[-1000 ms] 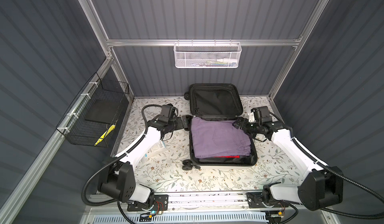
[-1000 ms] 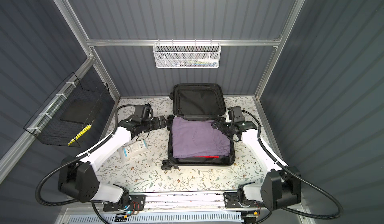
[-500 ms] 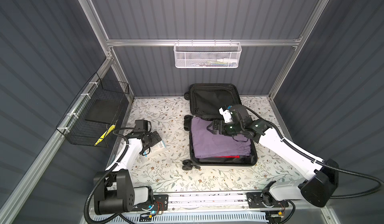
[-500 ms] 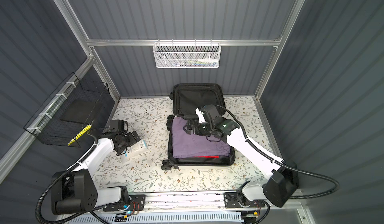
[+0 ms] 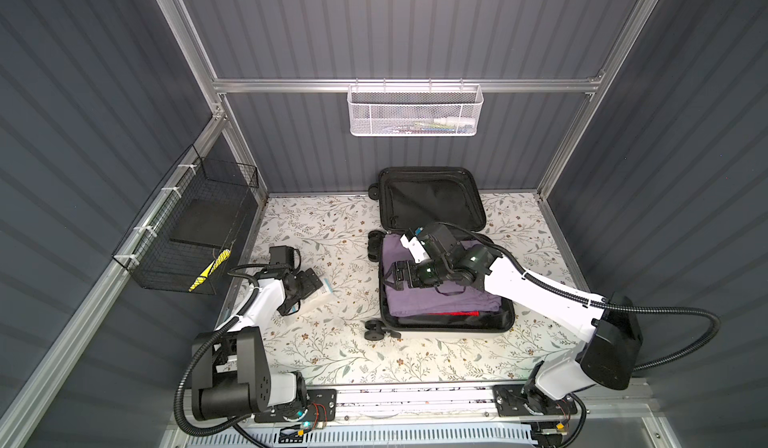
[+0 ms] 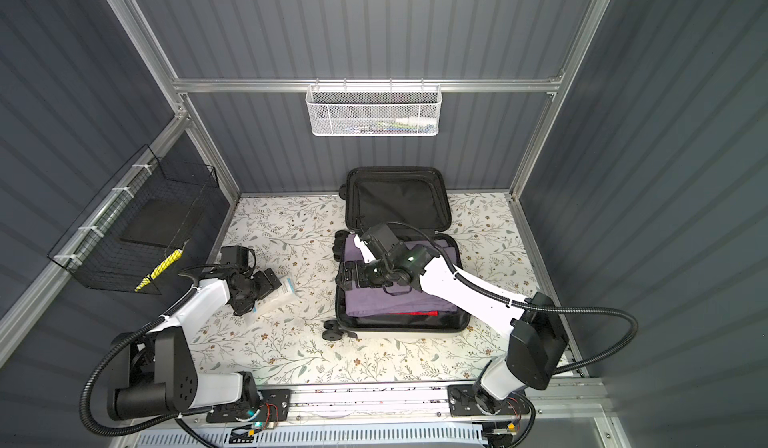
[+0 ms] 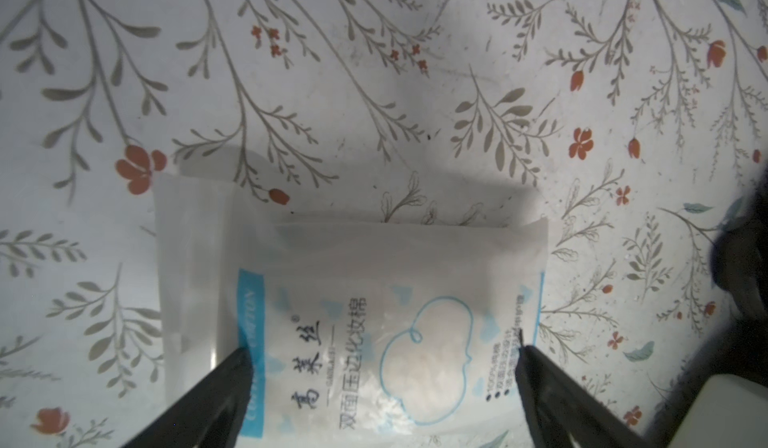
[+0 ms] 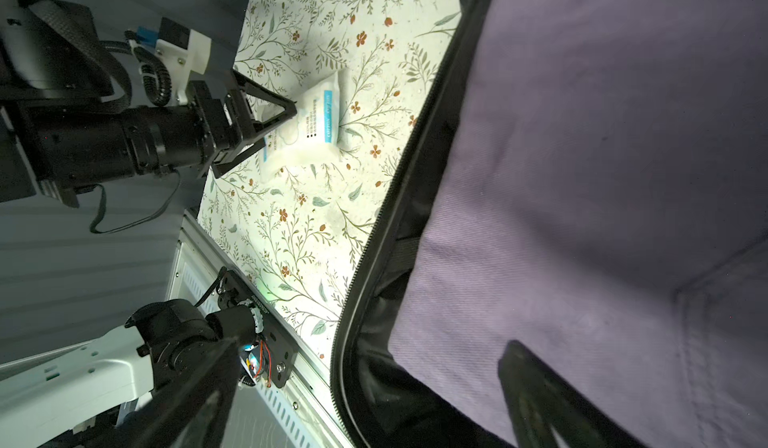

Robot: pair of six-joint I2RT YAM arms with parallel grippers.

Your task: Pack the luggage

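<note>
The luggage (image 5: 446, 328) (image 6: 403, 328) lies open on the floral table, its black-lined lid propped against the back wall. A folded purple cloth (image 5: 440, 300) (image 8: 602, 176) fills the lower half, with a red item showing under its front edge. My right gripper (image 5: 395, 277) (image 8: 372, 346) hangs open over the cloth's left part, near the zip rim (image 8: 399, 225), holding nothing. Left of the luggage, a white cotton-pad packet (image 5: 320, 298) (image 7: 374, 292) lies flat on the table. My left gripper (image 5: 313, 279) (image 7: 383, 347) is open just above it, one finger at either side of the packet.
A white mesh basket (image 5: 415, 111) with small items hangs on the back wall. A black wire basket (image 5: 195, 234) holding a yellow item (image 5: 210, 269) hangs on the left wall. The luggage's wheels (image 5: 374, 333) stick out at its front left corner.
The left arm left the luggage's left edge and came down over the packet. The right gripper swung from the luggage's right side across the purple cloth to its left part.
</note>
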